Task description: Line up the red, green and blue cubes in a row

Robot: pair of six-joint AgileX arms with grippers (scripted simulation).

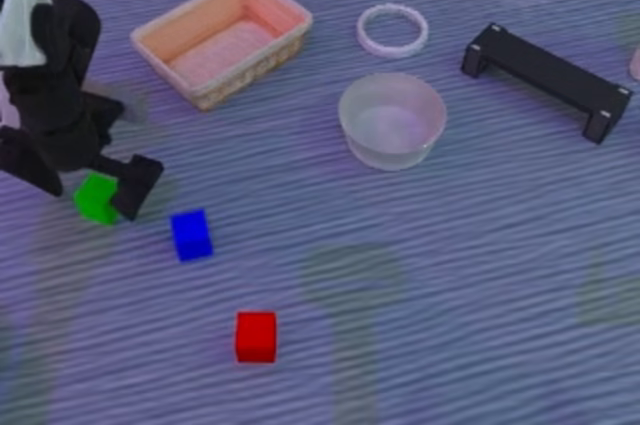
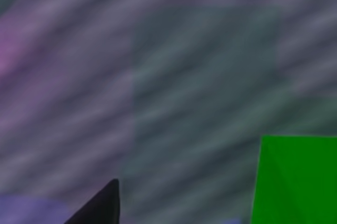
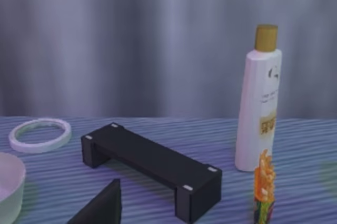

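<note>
Red cube: the small bright red cube (image 1: 256, 336) sits nearest the front edge of the table, alone and untouched, well apart from both arms.
Blue cube: the small deep blue cube (image 1: 191, 235) lies farther back and to the left of the red one, also free on the striped purple-grey tabletop (image 1: 480, 275).
Green cube: the small bright green cube (image 1: 97, 198) is farther left again and a little farther back; the three run in a rough diagonal, not yet an even row.
Left gripper: my left gripper (image 1: 92, 183) is down at the green cube, one black finger on each side, so the cube sits between them, probably so it can be lifted and reset into line. From above I cannot tell whether the fingers press the cube or stand just off it. The left wrist view shows only one dark fingertip (image 2: 100, 205) and a green face (image 2: 295, 179), with bare table between them.
Likely step: grasping the green cube, as I judge it; blue and red look like the reference it must join.
Middle distance: a clear round bowl (image 1: 392, 121) stands behind the cubes, right of centre.
Far side: a pink woven basket (image 1: 222, 38), a white ring (image 1: 392, 30) and a black bridge-shaped stand (image 1: 546, 81) line the back.
Right arm: parked out of the top view; its camera faces the stand, a white bottle with a gold cap (image 3: 258, 103) and a small orange flower-like figure (image 3: 264, 187).
</note>
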